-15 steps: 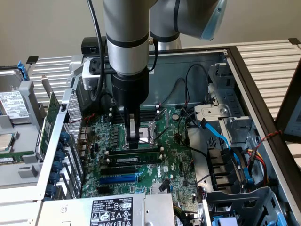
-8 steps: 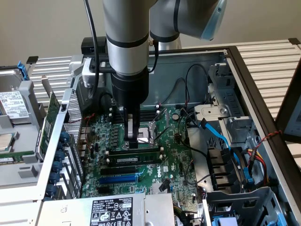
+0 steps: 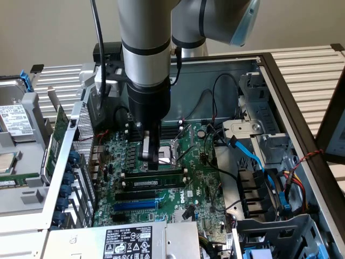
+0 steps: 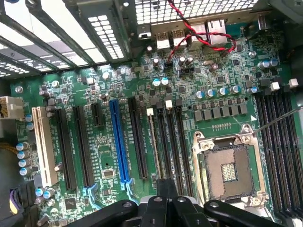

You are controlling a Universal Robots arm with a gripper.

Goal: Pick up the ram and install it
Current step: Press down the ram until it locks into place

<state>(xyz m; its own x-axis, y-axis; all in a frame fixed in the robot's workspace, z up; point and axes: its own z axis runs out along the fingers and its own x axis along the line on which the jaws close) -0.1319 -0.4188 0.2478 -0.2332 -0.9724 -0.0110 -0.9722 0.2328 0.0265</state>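
Sitting in one of the long black memory slots, the ram [image 3: 156, 178] stands upright on the motherboard [image 3: 202, 189], its white label facing the camera in the exterior view. In the wrist view it appears edge-on as a thin pale strip [image 4: 153, 142] standing in a slot beside the empty black slots. Whether it is fully pressed home and the white end clips are latched cannot be told.

Directly above the stick, toward its exterior-view left half, the gripper [image 3: 152, 162] points straight down with its fingers drawn together, their tips at or just above the stick's top edge; contact cannot be confirmed. Nothing is held between them. In the wrist view the same closed fingers [image 4: 166, 189] sit over the near end of the stick.

Judging from this, picking up looks done and the stick is already placed in its slot; what may remain is the final seating.

Just beyond the gripper is the open processor socket [image 3: 175, 151], and nearer the camera is the blue expansion slot [image 3: 145, 205]. The computer case [image 3: 280, 86] surrounds the board, with blue cables [image 3: 253, 156] on the exterior view's right.
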